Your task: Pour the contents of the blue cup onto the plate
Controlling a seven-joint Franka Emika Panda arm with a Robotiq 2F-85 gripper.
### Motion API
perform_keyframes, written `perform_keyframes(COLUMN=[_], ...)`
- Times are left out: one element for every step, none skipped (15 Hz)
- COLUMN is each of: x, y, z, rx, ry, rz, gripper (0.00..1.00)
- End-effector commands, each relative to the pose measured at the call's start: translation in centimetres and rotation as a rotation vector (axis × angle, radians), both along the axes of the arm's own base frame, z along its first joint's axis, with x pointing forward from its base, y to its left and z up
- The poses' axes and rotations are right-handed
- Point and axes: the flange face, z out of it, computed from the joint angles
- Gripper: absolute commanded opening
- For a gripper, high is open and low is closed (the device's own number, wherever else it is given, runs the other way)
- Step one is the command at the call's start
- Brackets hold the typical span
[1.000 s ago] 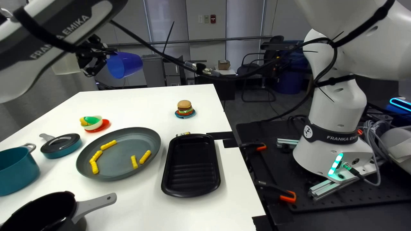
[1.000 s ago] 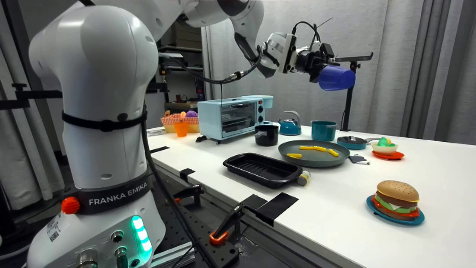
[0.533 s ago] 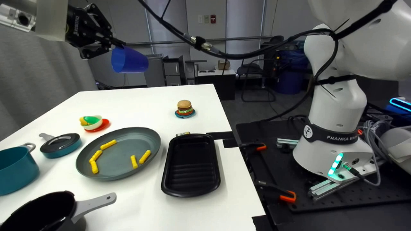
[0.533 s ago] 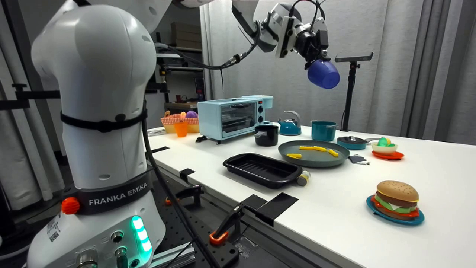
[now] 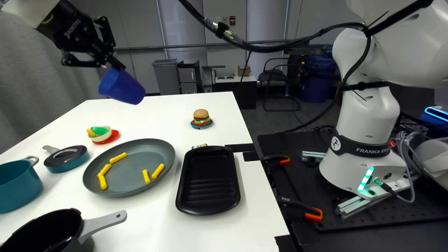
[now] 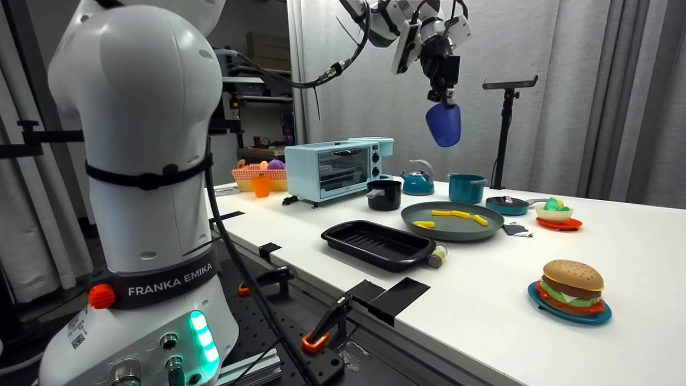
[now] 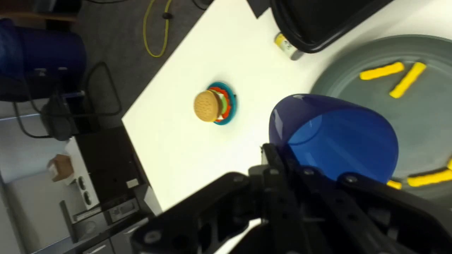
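My gripper (image 5: 115, 63) is shut on the wall of the blue cup (image 5: 124, 87), high above the table. In both exterior views the cup is tilted, with its base lower than its open end; it also shows here (image 6: 445, 128). In the wrist view my fingertips (image 7: 277, 151) pinch the cup's rim, and I see no pieces in the visible inside of the cup (image 7: 342, 141). The dark grey-teal plate (image 5: 131, 166) lies on the table below. Several yellow sticks (image 5: 118, 158) lie spread on it, and they also show in the wrist view (image 7: 408, 80).
A black grill pan (image 5: 208, 178) lies beside the plate. A toy burger (image 5: 201, 117) stands on the table's far part. A teal pot (image 5: 19, 185), a small round pan (image 5: 66, 159), a black pot (image 5: 42, 231) and a bowl (image 5: 101, 134) stand around the plate. A toaster oven (image 6: 343, 171) stands farther along.
The gripper has swung and tipped, still holding the cup. The cup's base has turned downward, and the cup has moved lower and leftward in both exterior views. The sticks have not moved.
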Motion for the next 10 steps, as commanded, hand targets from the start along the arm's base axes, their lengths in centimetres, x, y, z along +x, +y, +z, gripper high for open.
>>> perform_keyframes(x=[-0.6, -0.6, -0.7, -0.9, -1.4, -2.0, -2.8, -3.5, -4.4, -5.1], y=[0.4, 0.4, 0.4, 0.3, 0.2, 0.0, -0.3, -0.5, -0.7, -0.9], z=[-0.9, -1.5, -2.1, -2.9, -3.7, -4.4, -5.2, -5.8, -6.5, -7.0], rx=[0.133, 0.169, 0.204, 0.231, 0.256, 0.278, 0.296, 0.314, 0.323, 0.334], ry=[-0.145, -0.183, -0.214, -0.236, -0.253, -0.265, -0.273, -0.280, -0.281, -0.283], rz=[0.024, 0.038, 0.050, 0.057, 0.057, 0.056, 0.051, 0.049, 0.049, 0.047], gripper=[0.01, 0.01, 0.01, 0.01, 0.01, 0.01, 0.01, 0.01, 0.01, 0.01])
